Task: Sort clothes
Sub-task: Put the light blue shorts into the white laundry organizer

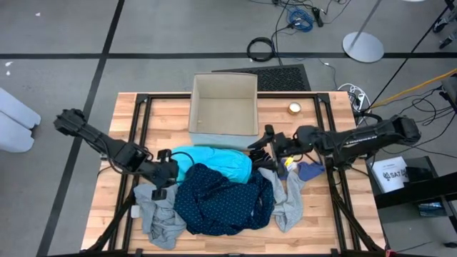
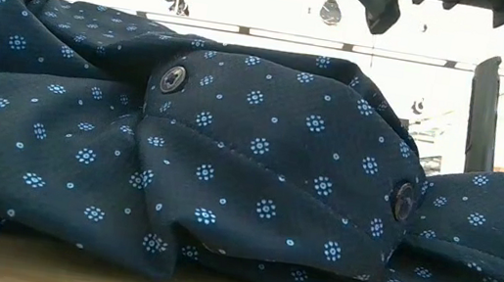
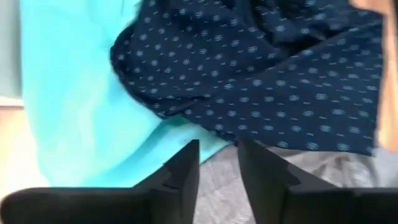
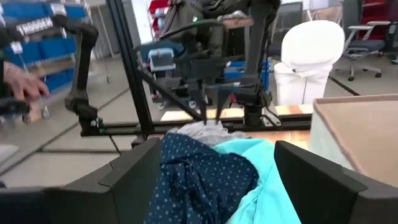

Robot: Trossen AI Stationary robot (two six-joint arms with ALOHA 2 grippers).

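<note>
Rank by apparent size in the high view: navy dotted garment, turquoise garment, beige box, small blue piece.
1. Navy dotted garment.
2. Beige box.
3. Turquoise garment, partly covered by the navy one, so its full size is unsure.
4. Small blue piece.

Navy dotted shirt [image 2: 257, 176]: matt woven cloth, glossy plastic buttons. Turquoise garment [image 1: 218, 158]: smooth soft fabric. Grey garments [image 1: 158, 214]: matt knit. Table [image 1: 314, 228]: pale planked wood. Box [image 1: 223, 106]: matt beige card.
</note>
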